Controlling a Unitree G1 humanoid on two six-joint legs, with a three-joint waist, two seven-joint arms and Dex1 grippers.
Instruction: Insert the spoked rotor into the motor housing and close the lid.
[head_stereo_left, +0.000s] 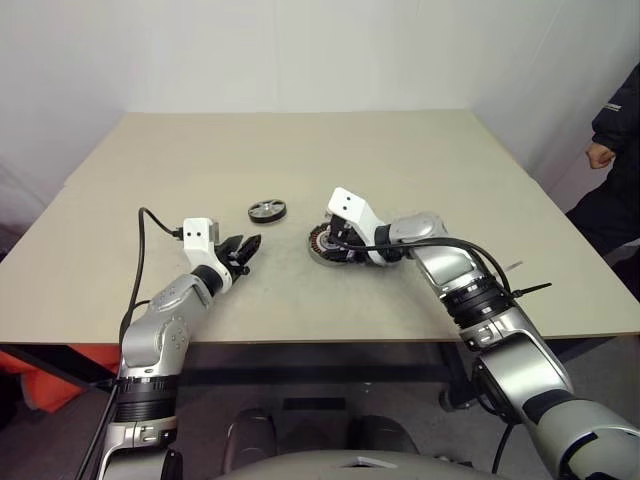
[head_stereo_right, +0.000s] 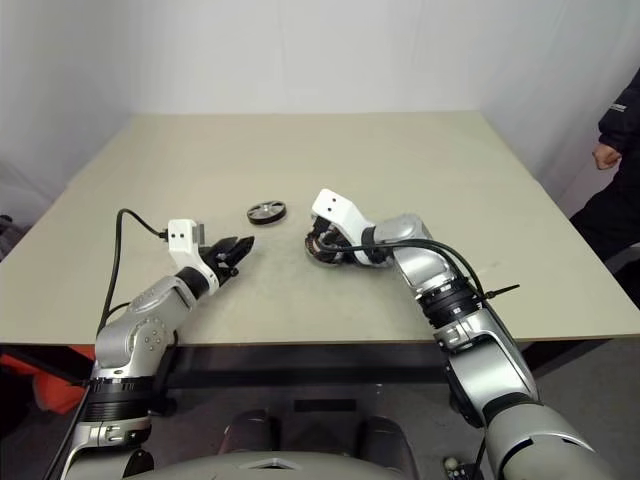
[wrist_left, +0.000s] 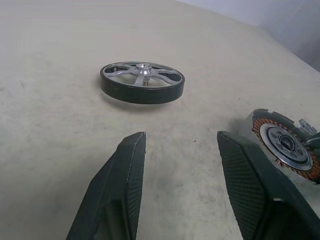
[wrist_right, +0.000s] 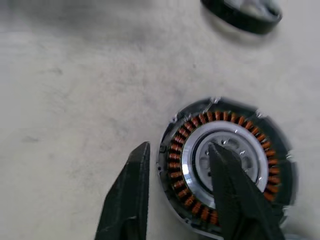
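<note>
Beige table (head_stereo_left: 300, 150), white walls, person (head_stereo_left: 618, 170) beside it

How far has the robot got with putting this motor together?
Early on. Done: nothing yet, since the spoked rotor lies on the table, apart from the motor housing. In hand: the right gripper straddles the housing's rim, jaws apart; the left gripper is open, empty. Left: inserting the rotor, closing the lid.
</note>
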